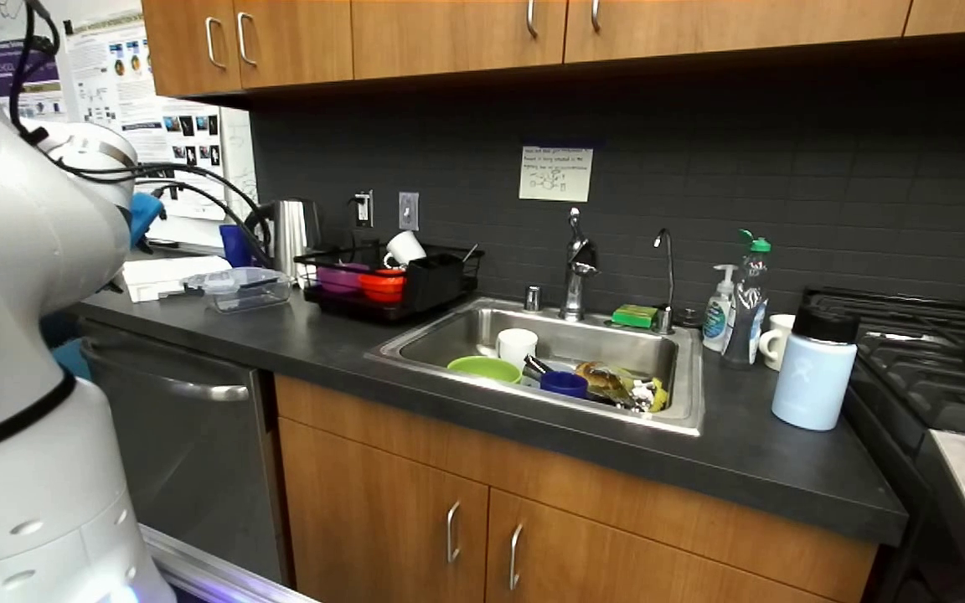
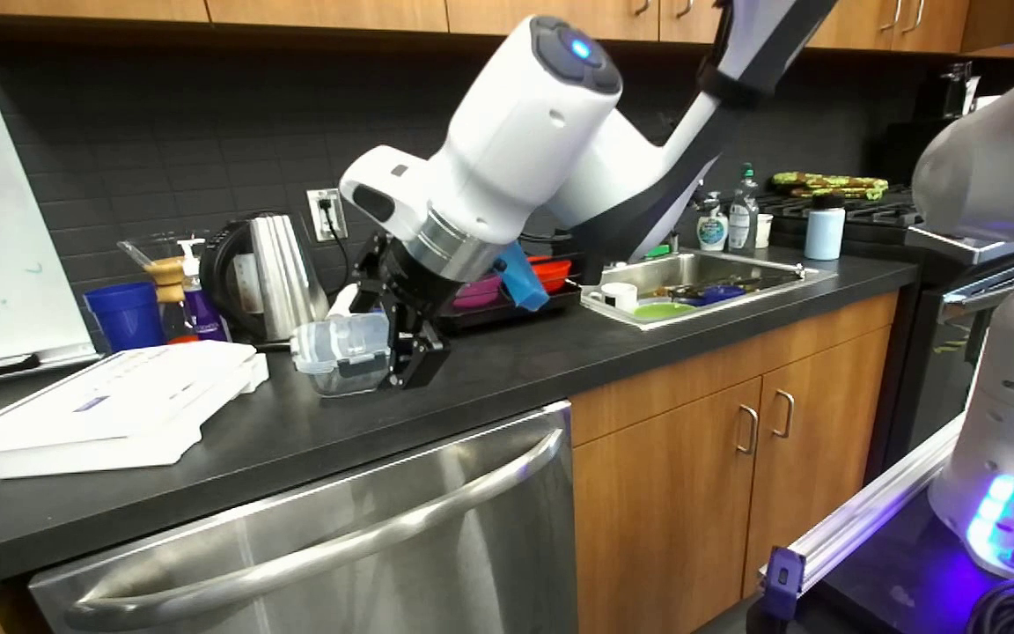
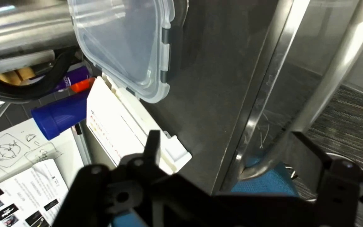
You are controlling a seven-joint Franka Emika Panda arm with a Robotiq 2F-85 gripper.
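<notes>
Black two-finger gripper (image 3: 230, 151): fingers spread wide apart, matte dark-grey countertop (image 2: 507, 374) showing through the gap in the wrist view. Nearest item: clear, round-cornered plastic container (image 2: 349, 343) with clip tabs, resting on the countertop; gripper overlaps its right edge in an exterior view, but the wrist view shows it apart from both fingertips. Taking the container as reference: flat white printed box (image 2: 120, 401) near it, to its left in both exterior views; brushed-steel kettle (image 2: 282, 273) with black handle near, behind it; black wire dish rack (image 1: 340, 306) to its right, holding a round orange-red bowl (image 1: 382, 286); deep-blue plastic cup (image 2: 127, 317) behind it and, in an exterior view, left past the kettle. Well to its right: rectangular stainless-steel sink (image 1: 688, 385), white mug (image 1: 516, 346) inside. Farther right: pale-blue cylindrical bottle (image 1: 815, 381), black cap.
</notes>
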